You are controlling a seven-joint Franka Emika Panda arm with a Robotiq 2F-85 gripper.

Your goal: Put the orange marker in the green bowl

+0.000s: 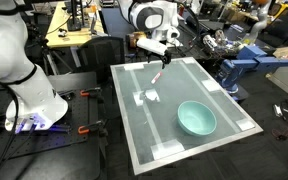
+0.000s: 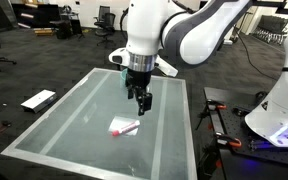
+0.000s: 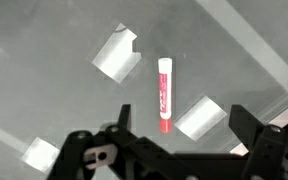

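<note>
The orange marker [image 3: 164, 95] lies flat on the glass table top, with a white body and one reddish-orange end. It also shows in both exterior views [image 1: 157, 75] [image 2: 124, 127]. My gripper [image 3: 184, 125] is open and empty and hovers a little above the table, with the marker just ahead of its fingers. It shows in both exterior views [image 1: 160, 55] [image 2: 142, 102]. The green bowl [image 1: 196, 119] stands empty on the table, well away from the marker toward the near right corner. The bowl is out of view in the wrist view.
The table [image 1: 134, 130] has a frosted glass top with pale tape strips near its edges. White patches [image 3: 116, 55] [image 3: 198, 117] lie on the glass beside the marker. Desks, chairs and lab equipment stand around the table. A white robot base [image 1: 24, 90] stands beside it.
</note>
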